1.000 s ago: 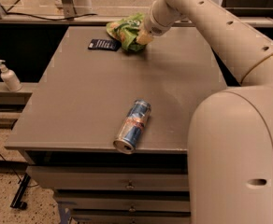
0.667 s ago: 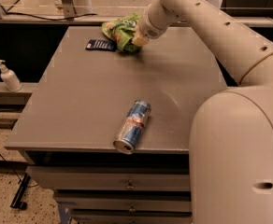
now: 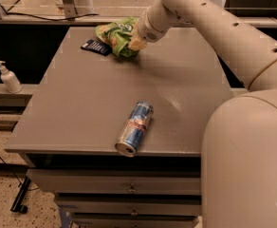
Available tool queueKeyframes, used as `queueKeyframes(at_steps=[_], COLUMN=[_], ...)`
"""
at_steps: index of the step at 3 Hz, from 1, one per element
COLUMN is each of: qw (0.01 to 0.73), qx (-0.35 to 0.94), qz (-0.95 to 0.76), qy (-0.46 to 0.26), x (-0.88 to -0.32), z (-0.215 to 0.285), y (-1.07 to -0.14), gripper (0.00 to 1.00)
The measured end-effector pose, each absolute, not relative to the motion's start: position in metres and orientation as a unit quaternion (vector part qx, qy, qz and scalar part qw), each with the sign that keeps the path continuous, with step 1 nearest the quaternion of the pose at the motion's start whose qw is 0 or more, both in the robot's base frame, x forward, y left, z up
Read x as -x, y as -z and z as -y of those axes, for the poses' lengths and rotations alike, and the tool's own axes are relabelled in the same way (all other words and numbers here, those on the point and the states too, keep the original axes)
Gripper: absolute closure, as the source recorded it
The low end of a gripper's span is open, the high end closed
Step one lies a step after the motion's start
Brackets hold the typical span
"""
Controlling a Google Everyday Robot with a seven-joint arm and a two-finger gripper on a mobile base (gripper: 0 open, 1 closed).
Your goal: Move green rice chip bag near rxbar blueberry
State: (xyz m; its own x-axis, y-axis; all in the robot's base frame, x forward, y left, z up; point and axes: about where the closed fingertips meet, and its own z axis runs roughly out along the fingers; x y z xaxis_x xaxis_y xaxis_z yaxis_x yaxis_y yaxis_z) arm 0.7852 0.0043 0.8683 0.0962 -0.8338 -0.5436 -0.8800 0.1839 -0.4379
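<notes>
The green rice chip bag (image 3: 116,34) is a crumpled bright green bag at the far side of the grey table (image 3: 81,103). The rxbar blueberry (image 3: 96,46) is a small dark navy wrapper lying flat just left of the bag, touching or nearly touching it. My gripper (image 3: 134,42) reaches in from the right at the end of the cream arm and is shut on the bag's right edge, at table height.
A blue-and-silver drink can (image 3: 135,128) lies on its side near the table's front edge. A white pump bottle (image 3: 8,78) stands on a ledge left of the table. My arm's large body (image 3: 247,160) fills the right foreground. Drawers sit under the table.
My gripper has moved a little left with the green bag, pushing the navy bar left along with it. The can has not moved.
</notes>
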Motion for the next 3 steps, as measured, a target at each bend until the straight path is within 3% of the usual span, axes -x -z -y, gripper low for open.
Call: queueKeyframes(at_steps=[1, 3], qw=[0.377, 0.379], qx=[0.633, 0.625], qz=[-0.675, -0.681], qy=[-0.041, -0.042], x=[-0.7818, -0.783], z=[-0.0035, 0.003], y=[-0.8729, -0.8774], gripper=[0.82, 0.36])
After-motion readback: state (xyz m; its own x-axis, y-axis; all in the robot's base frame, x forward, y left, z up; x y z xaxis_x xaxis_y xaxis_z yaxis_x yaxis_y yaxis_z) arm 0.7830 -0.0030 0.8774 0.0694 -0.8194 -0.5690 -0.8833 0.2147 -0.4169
